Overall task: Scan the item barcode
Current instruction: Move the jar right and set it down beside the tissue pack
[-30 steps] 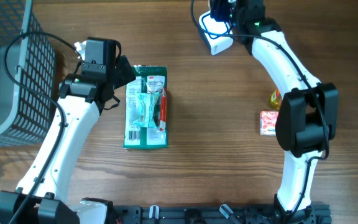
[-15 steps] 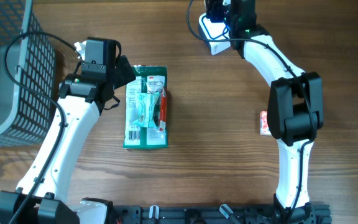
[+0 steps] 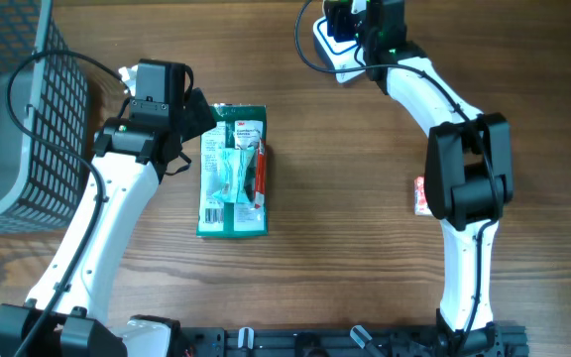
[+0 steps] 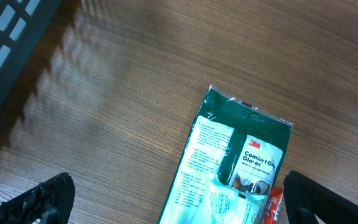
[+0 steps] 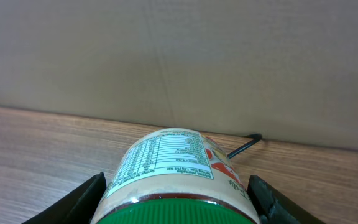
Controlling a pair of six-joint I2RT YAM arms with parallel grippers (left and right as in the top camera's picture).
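We judge that the scanning step is in hand. The right claw (image 5: 176,202) pinches the round jar with green lid and printed paper label (image 5: 169,165) between its fingers, at the far edge of the wooden bench (image 3: 365,198), just beside the white barcode scanner (image 3: 340,67). Next, the jar must turn until its barcode, which we cannot find, faces the scanner. The left claw (image 4: 179,205) hangs spread wide above the flat green glove packet (image 4: 229,162).

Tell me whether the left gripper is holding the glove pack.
No: the left gripper is open and the pack lies flat on the table.
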